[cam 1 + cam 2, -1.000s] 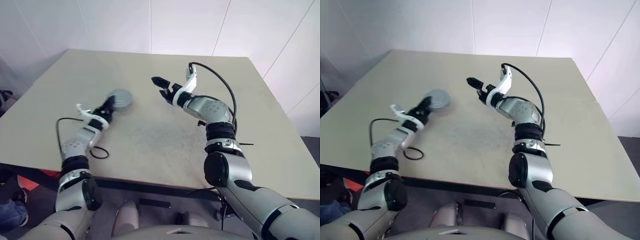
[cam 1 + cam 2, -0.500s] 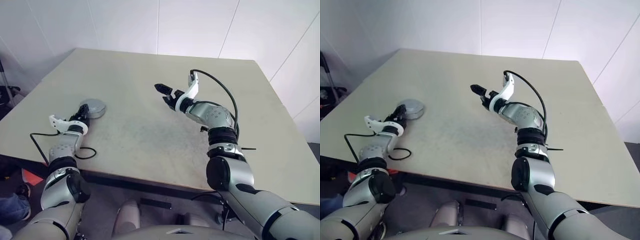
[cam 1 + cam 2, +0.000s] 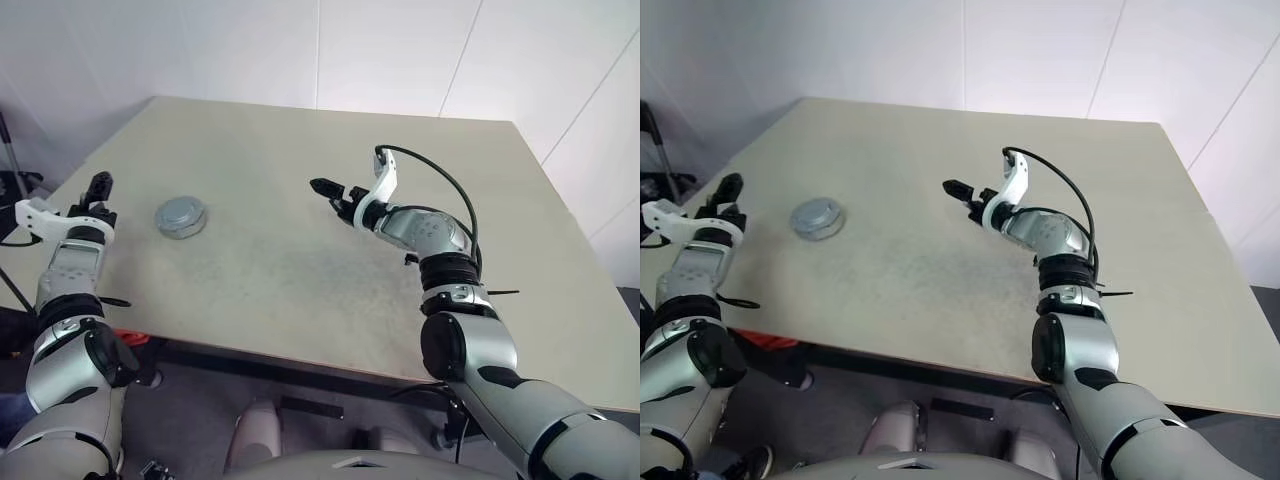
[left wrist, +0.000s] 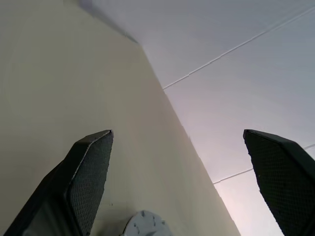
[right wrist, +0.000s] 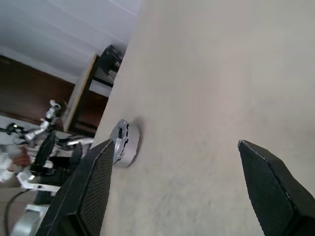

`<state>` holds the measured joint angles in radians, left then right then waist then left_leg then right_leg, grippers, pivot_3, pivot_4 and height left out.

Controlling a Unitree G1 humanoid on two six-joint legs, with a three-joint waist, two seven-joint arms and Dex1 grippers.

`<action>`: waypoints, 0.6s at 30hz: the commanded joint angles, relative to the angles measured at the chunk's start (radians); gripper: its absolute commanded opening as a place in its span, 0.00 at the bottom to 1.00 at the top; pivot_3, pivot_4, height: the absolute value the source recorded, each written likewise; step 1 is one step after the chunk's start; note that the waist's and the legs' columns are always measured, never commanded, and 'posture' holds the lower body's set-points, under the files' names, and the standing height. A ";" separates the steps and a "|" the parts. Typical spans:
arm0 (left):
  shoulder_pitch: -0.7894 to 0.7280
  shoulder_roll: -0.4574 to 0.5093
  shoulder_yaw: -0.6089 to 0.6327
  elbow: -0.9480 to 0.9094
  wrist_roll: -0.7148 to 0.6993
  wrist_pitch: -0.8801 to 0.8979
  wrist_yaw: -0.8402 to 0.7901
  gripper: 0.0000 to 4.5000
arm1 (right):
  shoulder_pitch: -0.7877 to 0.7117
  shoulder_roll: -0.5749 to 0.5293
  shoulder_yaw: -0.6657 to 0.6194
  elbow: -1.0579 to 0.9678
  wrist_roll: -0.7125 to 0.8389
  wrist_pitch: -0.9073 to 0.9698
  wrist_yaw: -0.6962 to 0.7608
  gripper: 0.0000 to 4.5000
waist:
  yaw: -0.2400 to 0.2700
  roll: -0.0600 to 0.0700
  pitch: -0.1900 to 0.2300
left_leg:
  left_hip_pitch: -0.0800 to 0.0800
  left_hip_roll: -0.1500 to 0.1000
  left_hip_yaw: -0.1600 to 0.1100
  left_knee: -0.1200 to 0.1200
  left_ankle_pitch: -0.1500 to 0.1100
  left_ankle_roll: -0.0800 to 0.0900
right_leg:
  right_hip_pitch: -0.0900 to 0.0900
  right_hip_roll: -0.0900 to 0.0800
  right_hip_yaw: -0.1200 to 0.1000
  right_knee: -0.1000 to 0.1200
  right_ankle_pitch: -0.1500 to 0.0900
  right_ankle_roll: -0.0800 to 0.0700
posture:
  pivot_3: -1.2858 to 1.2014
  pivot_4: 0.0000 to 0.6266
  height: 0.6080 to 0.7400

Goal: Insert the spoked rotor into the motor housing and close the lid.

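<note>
A grey slotted lid (image 3: 181, 214) lies flat on the left part of the table, capping a low round body, the motor housing (image 5: 130, 142), of which just the silvery side shows. The spoked rotor is hidden. My left gripper (image 3: 97, 190) hangs at the table's left edge, well clear of the lid, open with nothing between its fingers (image 4: 88, 172). Over the table's middle my right gripper (image 3: 325, 188) points toward the lid from a distance. It is open and empty.
The beige table (image 3: 300, 280) is bare around the capped part. A cable loops from my right wrist (image 3: 440, 180). White walls (image 3: 400, 50) rise behind the table. Beyond the left edge stands dark equipment (image 3: 650, 150).
My left gripper has let go of the lid, opened wide and drawn away left to the table's edge. The camera has swung left. My right gripper has hardly moved.
</note>
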<state>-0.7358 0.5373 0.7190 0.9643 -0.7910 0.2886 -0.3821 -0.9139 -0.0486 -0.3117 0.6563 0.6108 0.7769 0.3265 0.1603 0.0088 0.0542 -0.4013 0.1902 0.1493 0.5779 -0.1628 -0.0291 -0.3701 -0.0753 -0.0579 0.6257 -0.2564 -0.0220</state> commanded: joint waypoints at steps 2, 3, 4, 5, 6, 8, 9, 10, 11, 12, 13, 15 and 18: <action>0.002 -0.082 -0.184 -0.184 0.128 -0.022 -0.074 0.99 | 0.049 -0.018 0.089 -0.120 -0.106 -0.234 0.093 1.00 | 0.006 -0.001 0.000 | 0.000 -0.001 0.000 0.001 0.000 -0.001 | 0.001 -0.001 0.000 0.000 0.001 0.001 | 0.52 0.00 1.00; 0.015 -0.108 -0.232 -0.232 0.164 -0.042 -0.084 0.99 | 0.065 -0.026 0.105 -0.133 -0.132 -0.277 0.103 1.00 | 0.006 -0.001 0.000 | 0.000 -0.001 0.000 0.001 0.000 -0.001 | 0.001 -0.002 0.000 0.000 0.001 0.002 | 0.52 0.00 1.00; 0.030 -0.133 -0.284 -0.283 0.199 -0.048 -0.093 0.99 | 0.081 -0.041 0.123 -0.143 -0.161 -0.320 0.110 1.00 | 0.005 -0.001 0.000 | 0.000 -0.001 -0.001 0.002 0.001 -0.001 | 0.002 -0.003 0.000 -0.001 0.002 0.002 | 0.52 0.00 1.00; 0.043 -0.150 -0.325 -0.324 0.225 -0.047 -0.100 0.99 | 0.093 -0.057 0.140 -0.146 -0.191 -0.355 0.115 1.00 | 0.004 -0.001 0.000 | 0.000 -0.001 -0.001 0.002 0.001 -0.001 | 0.002 -0.004 0.000 -0.001 0.002 0.003 | 0.52 0.00 1.00; 0.053 -0.165 -0.366 -0.365 0.250 -0.042 -0.110 0.99 | 0.107 -0.091 0.177 -0.142 -0.241 -0.392 0.133 1.00 | 0.001 -0.002 0.000 | 0.000 -0.002 0.000 0.003 0.001 -0.001 | 0.002 -0.004 0.000 -0.001 0.002 0.003 | 0.52 0.00 1.00; 0.069 -0.192 -0.433 -0.444 0.282 -0.019 -0.125 0.99 | 0.137 -0.170 0.234 -0.133 -0.308 -0.425 0.198 1.00 | -0.004 -0.002 0.000 | 0.000 -0.002 0.000 0.004 0.001 -0.001 | 0.002 -0.004 0.000 -0.001 0.003 0.002 | 0.52 0.00 1.00; 0.077 -0.201 -0.461 -0.482 0.292 -0.010 -0.136 0.99 | 0.150 -0.200 0.243 -0.132 -0.323 -0.434 0.217 1.00 | -0.006 -0.002 0.000 | 0.000 -0.002 0.000 0.004 0.001 -0.001 | 0.002 -0.004 0.000 -0.001 0.003 0.002 | 0.52 0.00 1.00; 0.085 -0.208 -0.500 -0.518 0.314 -0.005 -0.147 0.99 | 0.160 -0.229 0.241 -0.131 -0.329 -0.447 0.233 1.00 | -0.007 -0.002 0.000 | 0.000 -0.002 0.000 0.004 0.001 -0.001 | 0.002 -0.004 0.000 -0.001 0.003 0.002 | 0.52 0.00 1.00; 0.094 -0.210 -0.545 -0.546 0.347 -0.005 -0.160 0.99 | 0.170 -0.256 0.236 -0.133 -0.333 -0.460 0.246 1.00 | -0.009 -0.002 0.000 | -0.001 -0.002 0.000 0.004 0.001 -0.001 | 0.001 -0.003 0.000 -0.001 0.003 0.002 | 0.52 0.00 1.00; 0.100 -0.211 -0.590 -0.563 0.379 -0.006 -0.176 0.99 | 0.179 -0.282 0.236 -0.133 -0.342 -0.479 0.262 1.00 | -0.009 -0.002 0.000 | 0.000 -0.001 0.000 0.004 0.001 0.000 | 0.001 -0.003 0.000 0.000 0.003 0.002 | 0.52 0.00 1.00; 0.108 -0.211 -0.652 -0.574 0.431 -0.017 -0.193 0.99 | 0.194 -0.317 0.242 -0.134 -0.361 -0.498 0.282 1.00 | -0.010 -0.001 0.000 | 0.000 -0.001 0.000 0.004 0.001 0.000 | 0.001 -0.002 0.000 0.000 0.003 0.002 | 0.52 0.00 1.00; 0.114 -0.225 -0.733 -0.580 0.498 -0.035 -0.211 0.99 | 0.216 -0.369 0.253 -0.133 -0.392 -0.533 0.315 1.00 | -0.011 -0.001 0.000 | 0.000 -0.001 0.000 0.004 0.001 0.000 | 0.001 -0.001 0.000 0.000 0.003 0.001 | 0.52 0.00 1.00; 0.112 -0.267 -0.809 -0.575 0.562 -0.058 -0.209 0.99 | 0.229 -0.415 0.261 -0.117 -0.440 -0.570 0.306 1.00 | -0.014 -0.001 0.000 | 0.000 -0.001 0.001 0.004 0.001 0.003 | 0.001 -0.001 0.001 0.000 0.004 0.001 | 0.52 0.00 1.00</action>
<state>-0.6102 0.2752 -0.0675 0.4161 -0.2630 0.2653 -0.5891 -0.6698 -0.4521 -0.0550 0.5588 0.1892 0.2454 0.6342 0.1466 0.0082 0.0539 -0.4011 0.1891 0.1502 0.5821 -0.1614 -0.0228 -0.3698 -0.0762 -0.0568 0.6260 -0.2526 -0.0217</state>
